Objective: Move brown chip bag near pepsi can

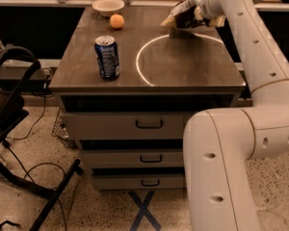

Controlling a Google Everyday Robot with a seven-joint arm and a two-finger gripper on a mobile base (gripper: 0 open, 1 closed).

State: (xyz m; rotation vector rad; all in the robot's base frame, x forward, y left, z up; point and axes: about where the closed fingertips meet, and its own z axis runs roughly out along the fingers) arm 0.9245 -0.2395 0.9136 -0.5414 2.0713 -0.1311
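The brown chip bag (184, 14), dark with tan ends, hangs tilted just above the far right part of the table (183, 69) and casts a shadow below it. My gripper (198, 13) is at the bag's right end, shut on it, with the white arm reaching in from the right. The pepsi can (107, 57), blue with a silver top, stands upright near the table's front left, well apart from the bag.
A small orange fruit (116, 21) and a white bowl (108, 6) sit at the far left of the table. A white arc (140, 64) is marked on the tabletop. Drawers (149, 124) are below. A dark stand with cables (9, 109) is on the floor at left.
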